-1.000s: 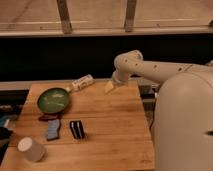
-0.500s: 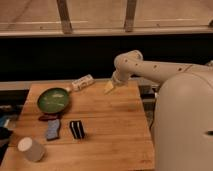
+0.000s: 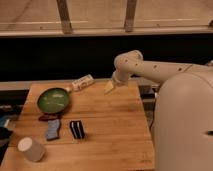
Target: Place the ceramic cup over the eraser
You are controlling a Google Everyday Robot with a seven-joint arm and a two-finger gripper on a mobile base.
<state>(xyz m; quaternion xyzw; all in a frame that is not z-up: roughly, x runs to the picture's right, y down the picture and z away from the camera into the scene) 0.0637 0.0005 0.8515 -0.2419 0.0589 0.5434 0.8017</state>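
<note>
Ceramic cup (image 3: 31, 148) stands well apart from claw (image 3: 109, 87) hovering at far edge.

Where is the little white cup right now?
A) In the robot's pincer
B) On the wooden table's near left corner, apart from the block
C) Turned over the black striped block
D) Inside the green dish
B: the ceramic cup stands on the table at its near left corner, clear of the eraser, and the pincer hangs over the far edge.
</note>
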